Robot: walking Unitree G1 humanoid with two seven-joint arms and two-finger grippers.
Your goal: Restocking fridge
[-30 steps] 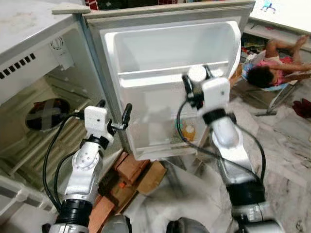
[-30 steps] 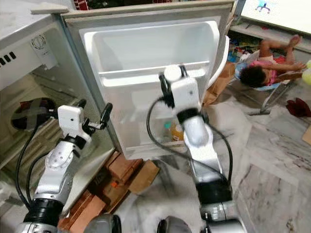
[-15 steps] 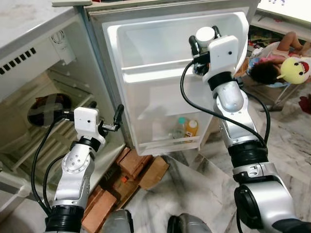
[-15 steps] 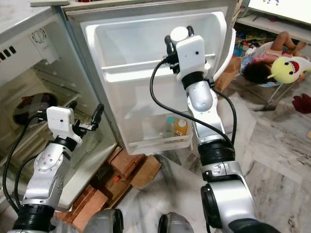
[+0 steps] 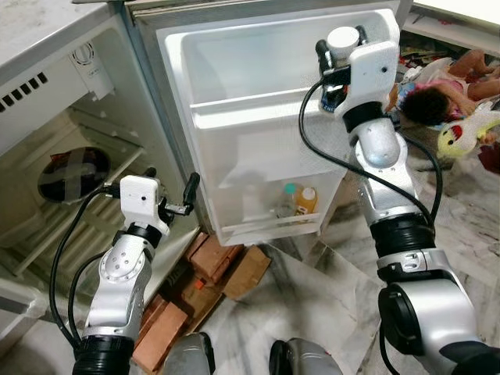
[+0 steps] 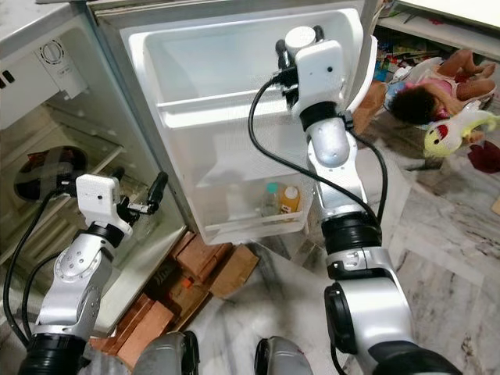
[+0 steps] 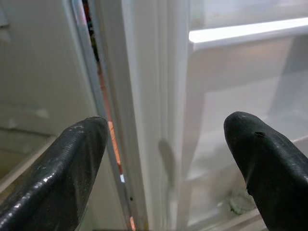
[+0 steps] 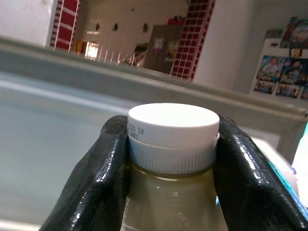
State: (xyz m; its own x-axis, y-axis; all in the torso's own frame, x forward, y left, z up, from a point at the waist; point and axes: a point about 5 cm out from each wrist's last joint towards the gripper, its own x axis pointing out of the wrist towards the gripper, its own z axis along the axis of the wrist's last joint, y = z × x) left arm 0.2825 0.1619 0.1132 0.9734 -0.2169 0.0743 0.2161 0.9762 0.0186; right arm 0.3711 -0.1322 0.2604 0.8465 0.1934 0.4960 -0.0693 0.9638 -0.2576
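The right tool [image 8: 172,168] is raised high in front of the open fridge door [image 5: 258,148], pinching a bottle [image 8: 171,192] by its neck, one black finger [image 8: 98,178] pressed against each side just under the white screw cap [image 8: 173,126]. The bottle stands upright, long axis vertical, cap pointing up; through its clear wall the contents look pale and cloudy. In the head views the cap [image 5: 343,39] shows at the top of the right tool, level with the door's upper compartment [image 5: 273,66] and near the door's right edge.

The silver right arm [image 5: 383,172] rises from the lower right of the scene up to that tool. Below it, in the door's bottom shelf [image 5: 269,223], stand two more bottles side by side: one with a green cap [image 5: 287,199] on the left and one orange with a white cap [image 5: 306,201] on the right, both upright.

The left tool [image 7: 163,159] hangs low on the left with its two black fingers spread wide and nothing between them, aimed at the hinge edge where the door meets the fridge body [image 5: 70,156]. Inside the body, on the far left, a dark round dish [image 5: 66,173] rests on a wire shelf.

Bricks and cardboard [image 5: 211,273] lie on the marble floor [image 5: 312,312] under the door. At the far right a person [image 5: 437,98] lies on a low seat beside a yellow soft toy [image 5: 461,133].
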